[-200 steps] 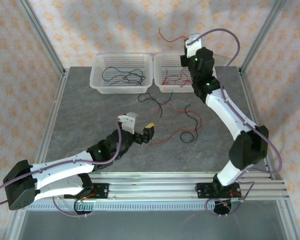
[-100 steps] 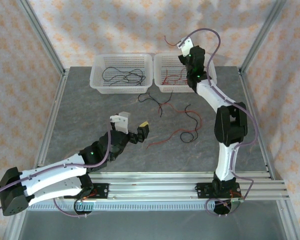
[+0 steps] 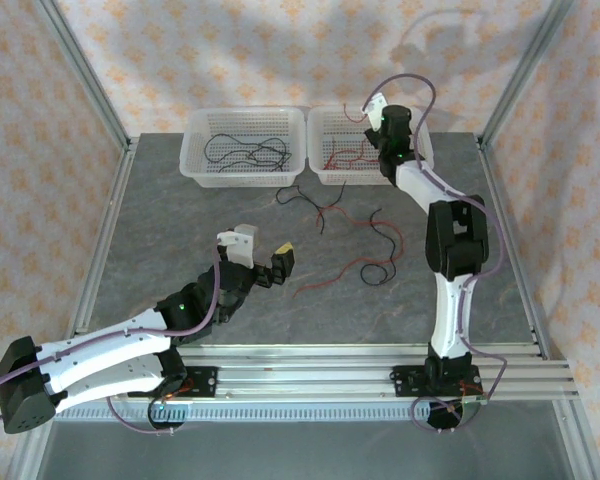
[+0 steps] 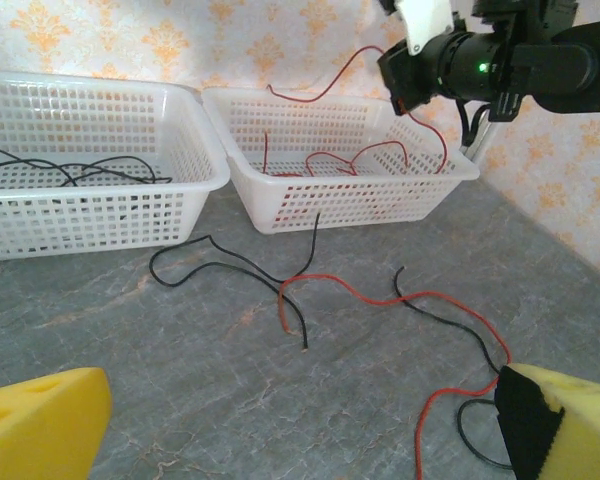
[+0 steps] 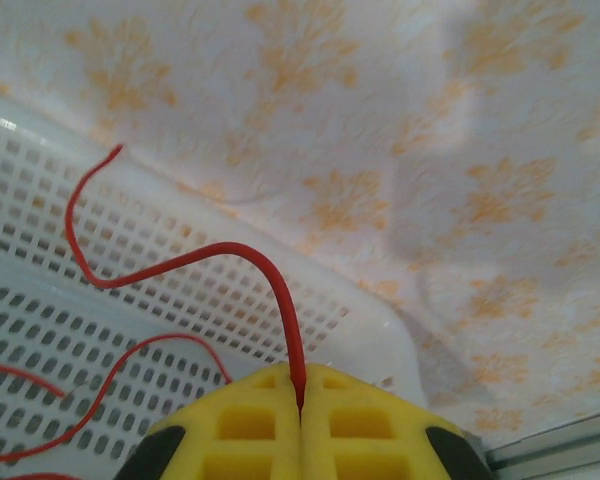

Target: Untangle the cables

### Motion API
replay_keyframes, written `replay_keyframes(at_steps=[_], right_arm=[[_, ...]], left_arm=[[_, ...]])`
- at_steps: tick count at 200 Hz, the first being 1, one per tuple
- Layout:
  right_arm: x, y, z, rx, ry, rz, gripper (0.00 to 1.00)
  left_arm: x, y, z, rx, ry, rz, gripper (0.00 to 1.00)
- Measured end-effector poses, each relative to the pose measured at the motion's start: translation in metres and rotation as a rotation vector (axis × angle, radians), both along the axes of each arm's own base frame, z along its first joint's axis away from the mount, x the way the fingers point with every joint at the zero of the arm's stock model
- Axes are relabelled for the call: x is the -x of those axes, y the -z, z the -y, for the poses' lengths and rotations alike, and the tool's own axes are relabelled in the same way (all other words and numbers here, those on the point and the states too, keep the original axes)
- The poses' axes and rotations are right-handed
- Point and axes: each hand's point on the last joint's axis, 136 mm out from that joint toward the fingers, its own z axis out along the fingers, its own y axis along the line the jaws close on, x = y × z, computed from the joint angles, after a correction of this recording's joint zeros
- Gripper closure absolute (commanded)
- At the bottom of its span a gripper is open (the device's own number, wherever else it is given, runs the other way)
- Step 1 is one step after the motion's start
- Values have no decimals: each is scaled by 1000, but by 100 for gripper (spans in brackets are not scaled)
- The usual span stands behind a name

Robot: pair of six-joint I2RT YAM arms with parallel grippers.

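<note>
Cables lie loose on the table in front of two white baskets. A black one and a red one cross each other just before the gap between the baskets. A second black cable curls to their right, and a long red strand runs toward the near side, ending close to the left gripper. The left basket holds black cables and the right basket holds red cables, looped on its floor. The right gripper hangs above the far rim of the right basket, its pads pressed flat together with one red cable pinched in the seam. That cable rises from the pads, bends over and curves away to a free end in the air above the basket. In the left wrist view the same red cable arcs leftward from the right gripper over the basket's back wall. The left gripper hangs high over the middle of the table, on the near side of the loose cables, and points toward the baskets. Its jaws are spread wide and grip nothing. Its yellow fingertips show at the bottom corners of the left wrist view, with the table and the tail of the red strand lying beyond them.
</note>
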Motion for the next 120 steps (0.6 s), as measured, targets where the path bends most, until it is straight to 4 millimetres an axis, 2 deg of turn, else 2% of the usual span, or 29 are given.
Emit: replay_keyframes(at_steps=[32, 50, 120], right_arm=[[-12, 30, 2, 35, 24, -92, 100], [-19, 40, 4, 50, 45, -127, 100], [-42, 52, 18, 55, 163, -140, 100]], left_arm=[[0, 0, 0, -1, 0, -1, 1], [0, 1, 0, 0, -1, -4, 0], [-1, 10, 1, -26, -4, -24, 1]])
